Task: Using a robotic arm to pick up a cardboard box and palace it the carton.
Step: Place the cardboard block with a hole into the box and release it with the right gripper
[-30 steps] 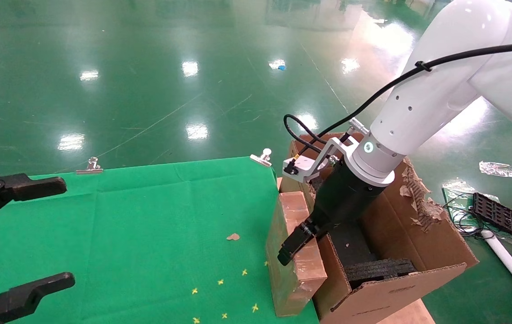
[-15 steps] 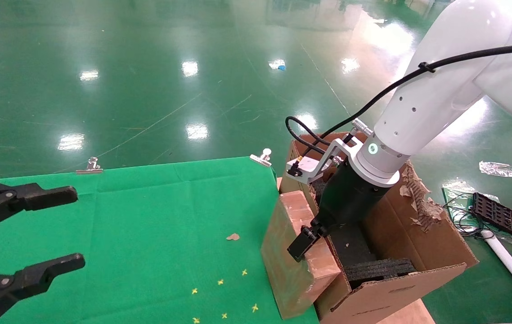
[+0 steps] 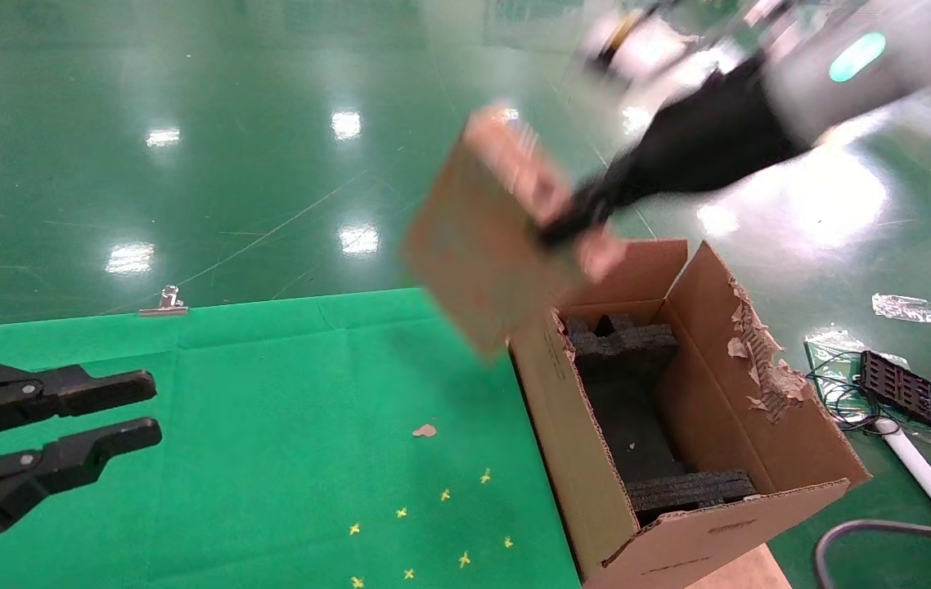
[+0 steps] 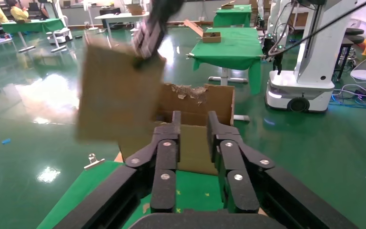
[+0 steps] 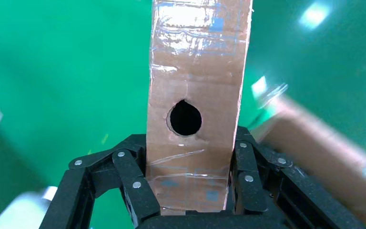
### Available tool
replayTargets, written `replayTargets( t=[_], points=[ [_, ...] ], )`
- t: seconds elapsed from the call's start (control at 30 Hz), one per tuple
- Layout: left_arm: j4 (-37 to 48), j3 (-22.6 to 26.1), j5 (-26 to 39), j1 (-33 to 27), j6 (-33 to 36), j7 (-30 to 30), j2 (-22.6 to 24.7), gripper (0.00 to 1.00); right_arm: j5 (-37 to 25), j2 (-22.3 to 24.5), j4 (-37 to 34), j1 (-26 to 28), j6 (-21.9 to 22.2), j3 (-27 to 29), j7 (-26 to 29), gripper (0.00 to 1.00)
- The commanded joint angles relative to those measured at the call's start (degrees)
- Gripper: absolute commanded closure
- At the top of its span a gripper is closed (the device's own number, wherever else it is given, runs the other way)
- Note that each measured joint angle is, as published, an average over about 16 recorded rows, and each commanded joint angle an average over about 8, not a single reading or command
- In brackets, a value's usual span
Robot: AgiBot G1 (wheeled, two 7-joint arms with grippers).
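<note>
The carton stands open at the right edge of the green-covered counter, black foam inserts lining its far and near ends and a torn flap edge on its right wall. A metal clip sits on the counter's far edge, a small cardboard scrap and yellow cross marks lie on the cloth, and a black tray with cables lies on the floor to the right. The carton's mouth is mostly unobstructed from above. The right gripper holds the cardboard box in the air, tilted, above the carton's far left corner; its jaws clamp the box's two broad faces just below the round hole. Half a second ago the box stood on the counter against the carton's left wall; it is now lifted clear. The left gripper hovers over the counter's left side, its jaws narrowed and empty where earlier they were spread wide.
</note>
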Motion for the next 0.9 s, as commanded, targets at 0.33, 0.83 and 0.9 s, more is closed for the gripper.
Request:
replayTargets(
  t=[0.33, 0.83, 0.9],
  points=[
    [0.0, 0.0, 0.0, 0.0, 0.0, 0.0, 0.0, 0.74, -5.2, 5.3, -10.7, 4.6, 0.4, 0.0, -4.8, 1.00],
    [0.0, 0.1, -0.1, 0.0, 0.0, 0.0, 0.0, 0.00, -9.2, 4.7, -24.1, -4.3, 0.8, -4.6, -3.9, 1.00],
    [0.0, 0.1, -0.1, 0.0, 0.0, 0.1, 0.0, 0.00, -9.5, 4.1, -25.9, -5.6, 0.9, -5.0, -3.8, 1.00]
  ],
)
